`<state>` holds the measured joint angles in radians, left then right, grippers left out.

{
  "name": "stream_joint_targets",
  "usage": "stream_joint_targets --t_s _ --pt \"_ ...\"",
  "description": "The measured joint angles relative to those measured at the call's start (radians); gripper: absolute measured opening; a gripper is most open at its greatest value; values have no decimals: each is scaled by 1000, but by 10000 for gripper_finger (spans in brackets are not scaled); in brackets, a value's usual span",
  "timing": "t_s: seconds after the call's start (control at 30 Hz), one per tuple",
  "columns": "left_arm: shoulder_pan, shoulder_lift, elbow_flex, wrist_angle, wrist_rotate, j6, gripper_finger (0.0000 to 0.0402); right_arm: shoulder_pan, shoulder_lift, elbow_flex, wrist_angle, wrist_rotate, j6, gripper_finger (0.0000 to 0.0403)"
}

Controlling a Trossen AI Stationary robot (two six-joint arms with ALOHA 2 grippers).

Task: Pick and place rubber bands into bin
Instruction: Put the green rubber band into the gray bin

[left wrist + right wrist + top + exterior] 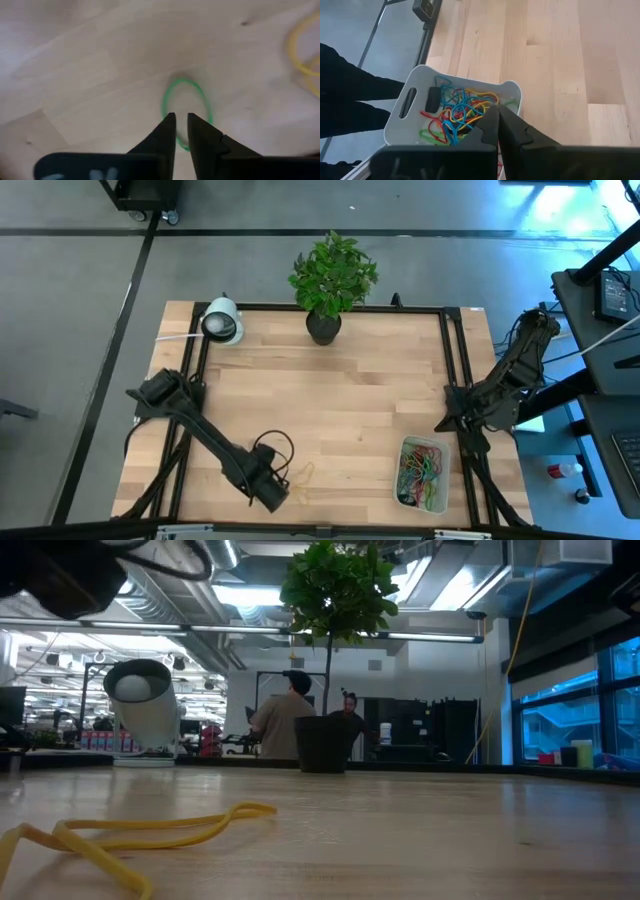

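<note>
Now the left gripper (pixel 181 120), jaws barely parted, hovers over a green rubber band (pixel 186 104) on the table; it should straddle one strand before pinching. Meanwhile the right gripper (pixel 498 120) waits clenched near the bin (pixel 405 120).

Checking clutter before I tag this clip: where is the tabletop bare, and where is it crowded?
Bare wood spans the middle, between plant pot, left gripper and bin. Crowded: the bin, heaped with rubber bands, and the near edge by yellow band and green band.
</note>
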<state>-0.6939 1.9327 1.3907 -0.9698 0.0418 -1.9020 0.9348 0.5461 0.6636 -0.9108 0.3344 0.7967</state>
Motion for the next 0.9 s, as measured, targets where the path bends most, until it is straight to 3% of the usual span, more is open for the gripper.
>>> stream_joint_targets --t_s 0.2,0.37,0.5,0.63,0.77,0.9 --pt "-7 39 0 -3 6 -13 79 0 0 0 0 -1 -14 5" --pt "-6 81 0 4 6 -10 84 0 0 0 0 -1 -12 5" --pt "-6 107 1 20 34 -7 65 0 0 0 1 -2 -11 5" --pt "-5 117 3 24 56 -12 13 0 0 0 1 -2 -11 5" --pt "2 107 4 30 45 -36 2 0 0 0 1 -2 -12 5" --pt "16 94 82 -19 -19 -26 2 0 1 0 1 -2 -13 5"
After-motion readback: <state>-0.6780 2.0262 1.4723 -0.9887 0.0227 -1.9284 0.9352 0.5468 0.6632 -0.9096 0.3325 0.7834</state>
